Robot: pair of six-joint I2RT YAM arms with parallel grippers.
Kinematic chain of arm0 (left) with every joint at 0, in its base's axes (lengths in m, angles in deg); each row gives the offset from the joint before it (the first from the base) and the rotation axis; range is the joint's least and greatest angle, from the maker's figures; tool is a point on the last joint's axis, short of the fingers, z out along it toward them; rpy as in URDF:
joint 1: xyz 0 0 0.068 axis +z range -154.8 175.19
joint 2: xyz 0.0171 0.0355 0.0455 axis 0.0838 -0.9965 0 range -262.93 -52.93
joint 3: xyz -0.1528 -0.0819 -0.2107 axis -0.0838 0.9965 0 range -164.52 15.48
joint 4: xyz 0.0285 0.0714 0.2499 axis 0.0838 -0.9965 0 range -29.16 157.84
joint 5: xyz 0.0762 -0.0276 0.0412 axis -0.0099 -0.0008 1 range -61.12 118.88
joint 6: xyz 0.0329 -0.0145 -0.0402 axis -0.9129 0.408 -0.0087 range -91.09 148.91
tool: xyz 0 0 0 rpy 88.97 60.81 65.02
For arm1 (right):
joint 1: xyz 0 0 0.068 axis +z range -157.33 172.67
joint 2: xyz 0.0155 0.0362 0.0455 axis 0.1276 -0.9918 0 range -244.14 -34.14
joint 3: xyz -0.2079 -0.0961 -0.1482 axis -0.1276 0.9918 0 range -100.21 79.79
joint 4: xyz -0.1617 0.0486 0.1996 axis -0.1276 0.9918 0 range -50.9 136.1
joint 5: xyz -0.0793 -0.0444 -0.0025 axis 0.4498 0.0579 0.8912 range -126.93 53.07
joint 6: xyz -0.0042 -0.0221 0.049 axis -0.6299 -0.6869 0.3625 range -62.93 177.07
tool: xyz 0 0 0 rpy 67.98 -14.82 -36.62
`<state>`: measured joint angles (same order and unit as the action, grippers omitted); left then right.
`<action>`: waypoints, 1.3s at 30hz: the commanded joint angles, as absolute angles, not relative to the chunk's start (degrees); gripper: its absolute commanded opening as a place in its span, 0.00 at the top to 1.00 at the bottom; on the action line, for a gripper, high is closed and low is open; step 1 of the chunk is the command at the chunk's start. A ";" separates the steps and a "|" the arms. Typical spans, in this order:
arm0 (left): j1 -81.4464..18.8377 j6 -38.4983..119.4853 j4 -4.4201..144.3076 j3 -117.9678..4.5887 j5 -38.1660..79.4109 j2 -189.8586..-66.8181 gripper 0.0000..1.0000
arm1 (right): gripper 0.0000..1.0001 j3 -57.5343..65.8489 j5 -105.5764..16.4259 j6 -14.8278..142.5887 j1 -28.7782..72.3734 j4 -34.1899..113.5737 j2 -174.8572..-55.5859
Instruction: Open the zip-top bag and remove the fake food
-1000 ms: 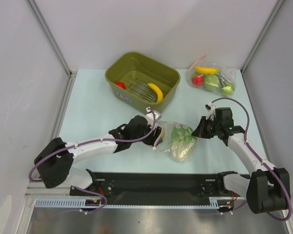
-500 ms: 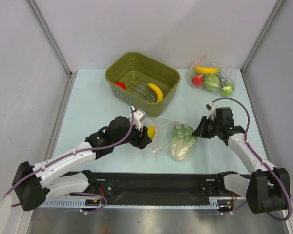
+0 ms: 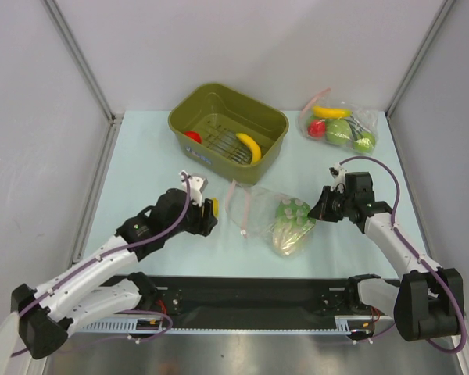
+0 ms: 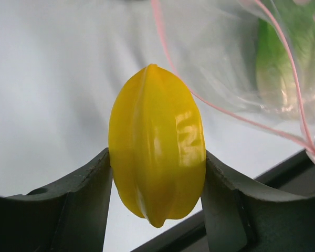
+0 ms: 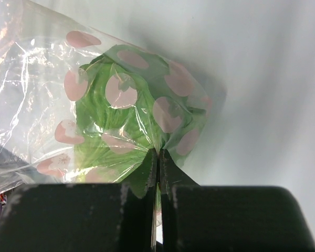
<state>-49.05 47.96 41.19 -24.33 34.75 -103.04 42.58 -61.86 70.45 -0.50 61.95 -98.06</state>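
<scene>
The zip-top bag [image 3: 262, 212] lies mid-table with its pink-stripped mouth open to the left; the pale green cabbage [image 3: 291, 226] is still inside it, also seen in the right wrist view [image 5: 126, 121]. My left gripper [image 3: 211, 212] is shut on a small yellow ribbed piece [image 4: 156, 144], held left of the bag's mouth [image 4: 226, 113] and outside it. My right gripper [image 3: 316, 209] is shut on the bag's plastic [image 5: 158, 152] at its right end. A yellow banana [image 3: 249, 146] and a red fruit [image 3: 191, 137] lie in the olive bin [image 3: 270, 117].
A second clear bag [image 3: 340, 125] with banana, red and bright green fruits lies at the back right. The olive bin stands at the back centre. Grey walls enclose the table on the left, right and back.
My left gripper has drawn back to the left out of the bag's mouth, carrying the yellow piece with it. The bag's mouth has fallen open and flatter. The right arm has not moved.
</scene>
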 commanded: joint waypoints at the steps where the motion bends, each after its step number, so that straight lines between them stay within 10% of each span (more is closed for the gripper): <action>1: -45.25 47.11 40.94 -29.60 38.64 -102.15 0.54 | 1.00 40.86 -62.16 70.34 -0.91 60.89 -98.39; 23: -34.60 34.54 51.76 -78.99 27.66 -153.81 0.58 | 1.00 40.59 -63.39 70.25 -2.06 60.89 -98.92; 29: -34.42 34.54 51.66 -83.66 23.97 -159.45 0.20 | 1.00 40.68 -63.39 70.25 -2.49 61.16 -98.74; 39: -34.34 33.66 52.19 -83.40 24.75 -156.91 0.18 | 1.00 40.68 -64.00 70.16 -2.85 60.81 -99.18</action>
